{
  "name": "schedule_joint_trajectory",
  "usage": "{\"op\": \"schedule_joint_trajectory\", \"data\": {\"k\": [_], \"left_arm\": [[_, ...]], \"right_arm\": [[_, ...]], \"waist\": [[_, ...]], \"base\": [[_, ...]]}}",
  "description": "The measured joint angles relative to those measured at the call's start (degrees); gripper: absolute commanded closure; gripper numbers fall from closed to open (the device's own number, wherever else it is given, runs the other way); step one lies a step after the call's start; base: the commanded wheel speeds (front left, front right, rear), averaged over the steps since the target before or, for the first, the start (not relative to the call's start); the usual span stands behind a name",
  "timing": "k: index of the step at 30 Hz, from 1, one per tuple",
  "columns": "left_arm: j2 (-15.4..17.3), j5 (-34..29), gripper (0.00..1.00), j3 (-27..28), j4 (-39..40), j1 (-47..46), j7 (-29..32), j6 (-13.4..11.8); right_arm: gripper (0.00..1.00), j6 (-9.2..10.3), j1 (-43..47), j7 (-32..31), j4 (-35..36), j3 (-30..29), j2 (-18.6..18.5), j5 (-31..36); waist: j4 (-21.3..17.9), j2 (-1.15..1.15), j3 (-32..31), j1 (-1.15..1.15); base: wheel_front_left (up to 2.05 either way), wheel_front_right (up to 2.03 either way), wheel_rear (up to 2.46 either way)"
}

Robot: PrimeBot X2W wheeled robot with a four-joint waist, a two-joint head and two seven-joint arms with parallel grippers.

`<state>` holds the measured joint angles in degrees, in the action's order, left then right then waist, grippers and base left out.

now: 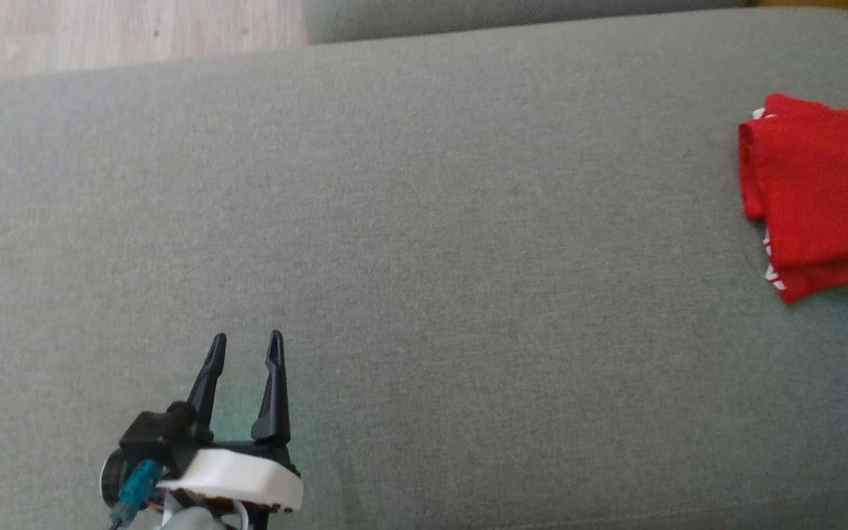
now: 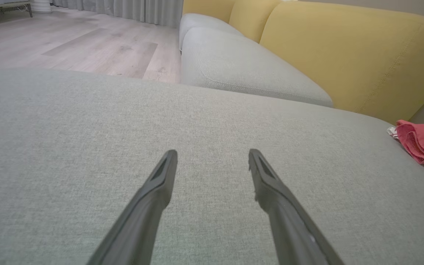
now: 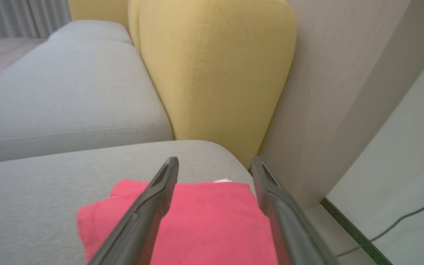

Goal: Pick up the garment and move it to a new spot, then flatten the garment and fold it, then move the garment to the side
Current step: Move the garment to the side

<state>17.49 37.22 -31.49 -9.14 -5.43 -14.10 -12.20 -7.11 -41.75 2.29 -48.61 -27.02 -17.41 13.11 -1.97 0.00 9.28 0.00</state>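
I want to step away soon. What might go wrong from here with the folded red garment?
1. The red garment lies at the far right end of the grey cushion, by the rounded corner next to the wall; a nudge might slide it off.
2. The right gripper is open and low over the garment; when it pulls away, a fingertip might catch the top layer and spoil the fold.
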Motion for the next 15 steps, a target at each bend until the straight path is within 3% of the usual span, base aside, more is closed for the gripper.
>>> {"op": "schedule_joint_trajectory", "data": {"k": [8,15], "left_arm": [[0.1,1.2,0.0,0.7,0.2,2.5,0.0,-0.5],[0.2,2.8,0.0,2.4,0.1,6.3,0.0,-1.5]], "right_arm": [[0.0,0.0,0.9,3.0,3.4,11.4,4.0,-4.7],[0.0,0.0,12.2,4.0,11.2,19.9,8.2,-11.5]], "waist": [[-0.7,0.0,-5.6,-0.01],[0.0,0.0,-11.0,-0.02]], "base": [[0.0,0.0,0.0],[0.0,0.0,0.0]]}}
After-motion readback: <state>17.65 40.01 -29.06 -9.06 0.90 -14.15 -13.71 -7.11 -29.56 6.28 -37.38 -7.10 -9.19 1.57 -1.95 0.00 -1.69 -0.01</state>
